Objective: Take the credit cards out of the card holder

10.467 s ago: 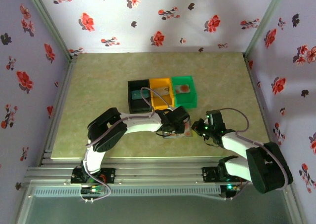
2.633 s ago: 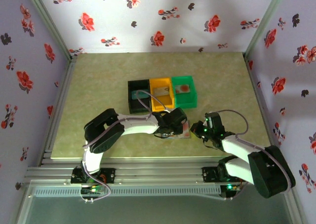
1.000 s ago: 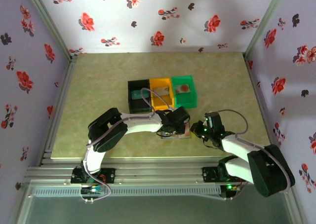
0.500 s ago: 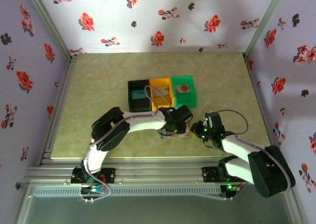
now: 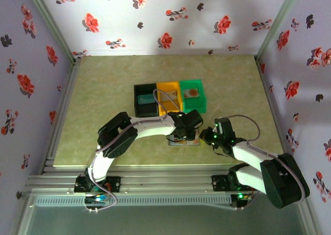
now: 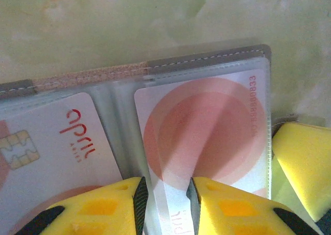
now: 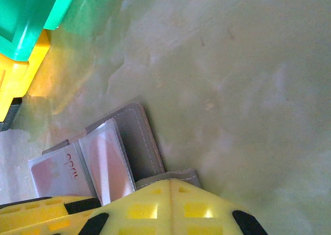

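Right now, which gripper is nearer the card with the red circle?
Left. The left gripper has its fingers straddling the near edge of the red-circle card in the card holder. The right gripper, shut, sits off to the card's right at the holder's outer edge.

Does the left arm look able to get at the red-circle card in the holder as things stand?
Probably yes: the left tool sits at the near edge of that card with nothing between them, and the right tool, shut, rests on a corner of the holder.
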Robot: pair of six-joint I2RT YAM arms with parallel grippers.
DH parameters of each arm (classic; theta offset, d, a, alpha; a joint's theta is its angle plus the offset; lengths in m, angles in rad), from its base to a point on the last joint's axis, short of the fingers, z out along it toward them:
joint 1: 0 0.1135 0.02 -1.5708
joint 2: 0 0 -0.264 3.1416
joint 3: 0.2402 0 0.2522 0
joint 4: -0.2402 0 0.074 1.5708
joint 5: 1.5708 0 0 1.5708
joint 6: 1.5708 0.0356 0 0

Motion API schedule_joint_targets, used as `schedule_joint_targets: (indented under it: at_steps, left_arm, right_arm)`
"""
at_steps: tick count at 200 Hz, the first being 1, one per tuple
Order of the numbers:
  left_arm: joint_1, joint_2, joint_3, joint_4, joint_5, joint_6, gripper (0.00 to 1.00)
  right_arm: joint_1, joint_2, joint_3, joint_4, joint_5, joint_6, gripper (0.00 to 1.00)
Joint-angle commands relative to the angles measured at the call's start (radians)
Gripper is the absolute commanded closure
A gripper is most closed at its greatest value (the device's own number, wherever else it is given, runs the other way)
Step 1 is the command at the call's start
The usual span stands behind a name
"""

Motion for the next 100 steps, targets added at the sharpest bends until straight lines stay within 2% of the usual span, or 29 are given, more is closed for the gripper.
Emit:
schedule_joint_targets:
  at_steps: [1,100]
  left_arm:
    - [-0.006,0.055,0.009,-0.017,0.038,0.007,0.68]
    - [-0.003,0.039,-0.086,0.123,0.074,0.004,0.75]
  right_arm:
    - [0.008,0.010,-0.006,-0.108,0.013,-0.020,1.00]
    - [0.007,0.053,-0.011,-0.067,-0.004,-0.016,1.00]
